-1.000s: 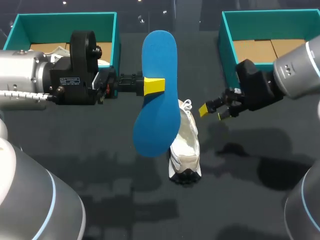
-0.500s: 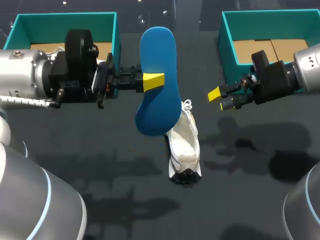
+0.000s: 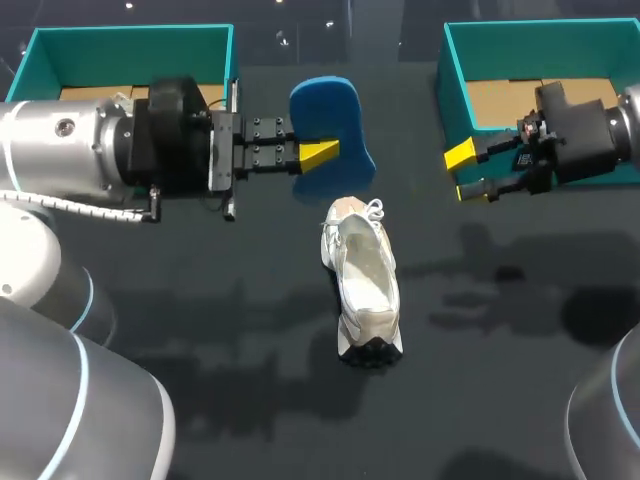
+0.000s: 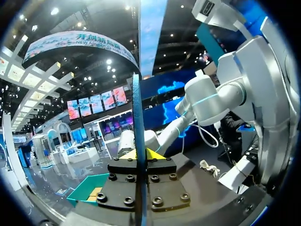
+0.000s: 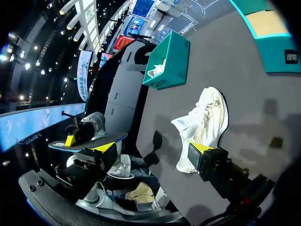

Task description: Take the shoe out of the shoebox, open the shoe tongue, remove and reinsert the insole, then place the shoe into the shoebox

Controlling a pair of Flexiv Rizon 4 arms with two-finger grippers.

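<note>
A dark grey table [image 3: 150, 330] bears soft, blurred shadows [image 3: 505, 275] across its matte surface.

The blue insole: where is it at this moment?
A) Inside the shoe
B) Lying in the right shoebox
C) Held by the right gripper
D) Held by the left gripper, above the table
D: the left gripper is shut on the blue insole and holds it in the air beyond the shoe, while the right gripper is open and empty.
</note>
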